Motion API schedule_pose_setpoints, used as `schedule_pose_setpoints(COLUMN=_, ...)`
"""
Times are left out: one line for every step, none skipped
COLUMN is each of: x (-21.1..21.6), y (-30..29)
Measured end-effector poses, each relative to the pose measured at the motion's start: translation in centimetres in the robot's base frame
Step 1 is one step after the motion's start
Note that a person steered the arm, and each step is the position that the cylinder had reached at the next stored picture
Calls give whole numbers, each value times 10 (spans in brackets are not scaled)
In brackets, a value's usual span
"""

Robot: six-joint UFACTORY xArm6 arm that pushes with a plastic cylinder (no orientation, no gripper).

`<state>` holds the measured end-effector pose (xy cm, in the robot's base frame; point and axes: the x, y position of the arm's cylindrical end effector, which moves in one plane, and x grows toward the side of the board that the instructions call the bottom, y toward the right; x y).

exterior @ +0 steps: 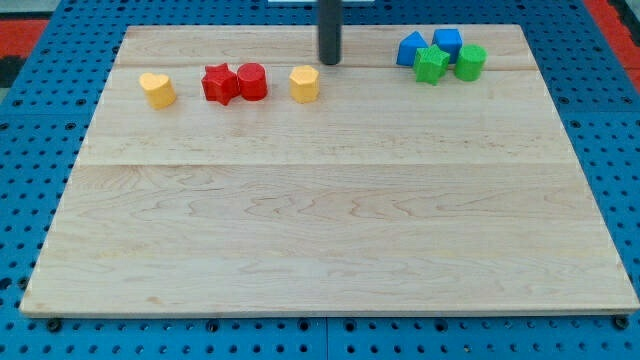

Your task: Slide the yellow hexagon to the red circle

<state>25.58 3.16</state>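
The yellow hexagon point(304, 84) lies near the view's top, a little left of centre. The red circle point(252, 81) lies a short gap to its left, touching a red star point(219, 84) on its own left. My tip point(329, 60) is just above and to the right of the yellow hexagon, close to it and apart from it.
A yellow heart point(157, 89) lies at the top left. At the top right a blue triangle-like block point(411, 49), a blue cube point(447, 43), a green star point(431, 65) and a green cylinder point(470, 62) sit clustered. The wooden board point(320, 220) lies on a blue pegboard.
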Motion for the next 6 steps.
schedule_pose_setpoints(x=11, y=14)
schedule_pose_setpoints(x=35, y=-4)
schedule_pose_setpoints(x=58, y=-11)
schedule_pose_setpoints(x=59, y=-18)
schedule_pose_setpoints(x=59, y=-49)
schedule_pose_setpoints(x=79, y=-47)
